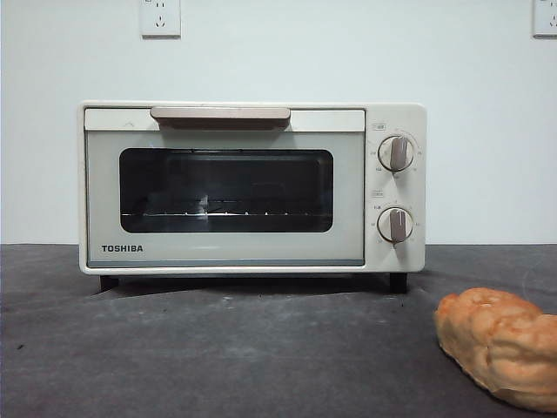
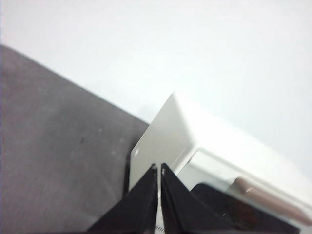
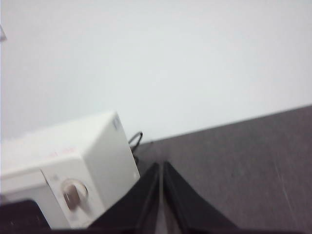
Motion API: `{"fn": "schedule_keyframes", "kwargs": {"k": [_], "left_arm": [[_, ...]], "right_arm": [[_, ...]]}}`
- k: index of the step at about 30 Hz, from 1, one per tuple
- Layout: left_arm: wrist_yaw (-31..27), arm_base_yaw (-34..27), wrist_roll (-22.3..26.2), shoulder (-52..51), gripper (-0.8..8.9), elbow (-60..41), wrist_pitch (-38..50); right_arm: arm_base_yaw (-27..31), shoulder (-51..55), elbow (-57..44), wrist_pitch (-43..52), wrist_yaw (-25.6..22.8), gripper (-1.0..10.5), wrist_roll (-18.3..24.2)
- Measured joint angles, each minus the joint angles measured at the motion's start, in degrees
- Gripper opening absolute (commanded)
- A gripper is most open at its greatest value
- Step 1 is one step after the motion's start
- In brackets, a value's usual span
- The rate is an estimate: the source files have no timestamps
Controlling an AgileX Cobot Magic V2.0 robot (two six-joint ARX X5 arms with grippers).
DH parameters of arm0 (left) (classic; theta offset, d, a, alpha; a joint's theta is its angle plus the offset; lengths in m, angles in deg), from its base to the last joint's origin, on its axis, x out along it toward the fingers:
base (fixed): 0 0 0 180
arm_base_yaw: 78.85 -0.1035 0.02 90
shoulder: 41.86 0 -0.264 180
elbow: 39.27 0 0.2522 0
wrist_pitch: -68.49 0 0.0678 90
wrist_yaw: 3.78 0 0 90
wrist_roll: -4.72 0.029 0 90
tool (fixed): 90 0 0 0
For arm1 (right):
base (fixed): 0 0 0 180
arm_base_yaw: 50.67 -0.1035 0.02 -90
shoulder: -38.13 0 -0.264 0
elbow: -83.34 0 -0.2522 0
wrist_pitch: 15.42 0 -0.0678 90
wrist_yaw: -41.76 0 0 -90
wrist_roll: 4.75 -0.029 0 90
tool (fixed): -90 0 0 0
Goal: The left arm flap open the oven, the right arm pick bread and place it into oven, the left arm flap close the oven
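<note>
Front view: oven [image 1: 252,187] sits on the dark table [image 1: 218,348], door closed flat, bar handle [image 1: 220,115] across the top of the door, dark window [image 1: 226,190] with the wire rack [image 1: 226,212] visible behind it. Two knobs [image 1: 396,153] stacked on the right panel. Bread [image 1: 498,347] lies on the table in front of the oven and off to its right, well apart from it, partly cut by the frame edge. Two wall sockets [image 1: 160,17] high on the white wall. No arm in this view.

Left wrist view: left gripper [image 2: 159,168] up in the air, jaws pressed together with only a thin slit between the tips, holding nothing. It is held level, back from the oven, pointing toward the oven's [image 2: 195,146] left end; handle [image 2: 265,197] and a bit of the dark window show beyond the jaws. Table [image 2: 53,146] off to the side.

Right wrist view: right gripper [image 3: 160,165] also raised, jaws closed tip to tip, empty. Oven's [image 3: 73,161] knob end is near, one knob [image 3: 73,192] visible, a black cable [image 3: 135,141] behind it at the wall. Table [image 3: 243,161] beneath. Bread is not in this view.
</note>
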Motion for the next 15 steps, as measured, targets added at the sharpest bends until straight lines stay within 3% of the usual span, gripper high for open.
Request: {"fn": "schedule_keyframes", "kwargs": {"k": [6,15], "left_arm": [[2.2,0.0,4.9,7.0,0.16,9.4,-5.5],[14.0,0.0,15.4,22.0,0.16,21.0,-16.0]], "right_arm": [[0.0,-5.7,8.0,-4.2,2.8,0.1,0.7],[0.0,-21.3,22.7,-18.8,12.4,0.1,7.5]]}}
